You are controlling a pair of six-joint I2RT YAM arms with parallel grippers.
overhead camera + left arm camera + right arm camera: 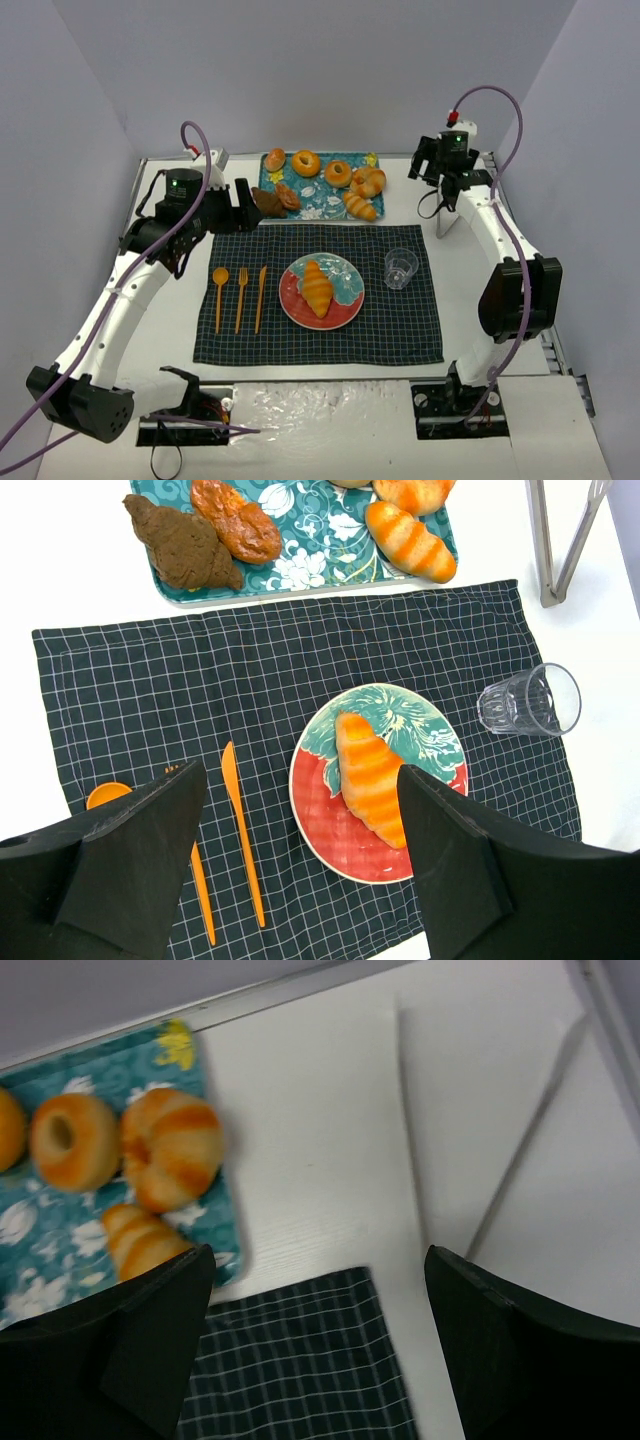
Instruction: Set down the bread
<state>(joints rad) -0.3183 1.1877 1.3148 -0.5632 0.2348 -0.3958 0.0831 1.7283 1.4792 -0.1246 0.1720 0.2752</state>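
The ridged, glossy bread (318, 287) lay on the round plate (346, 304); my left hand (300, 775) and right hand (318, 1252) gaped empty, bases cropped.

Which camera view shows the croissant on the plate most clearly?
The left wrist view: the croissant is large, its ridges clear. The top external view shows the croissant whole but small. The right wrist view does not show it.

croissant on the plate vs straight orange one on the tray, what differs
The bread lies alone on the plate; the tray croissant sits among pastries on the tray. The bread runs nearly front to back; the tray croissant lies diagonally. Both are orange, ridged, tapered.
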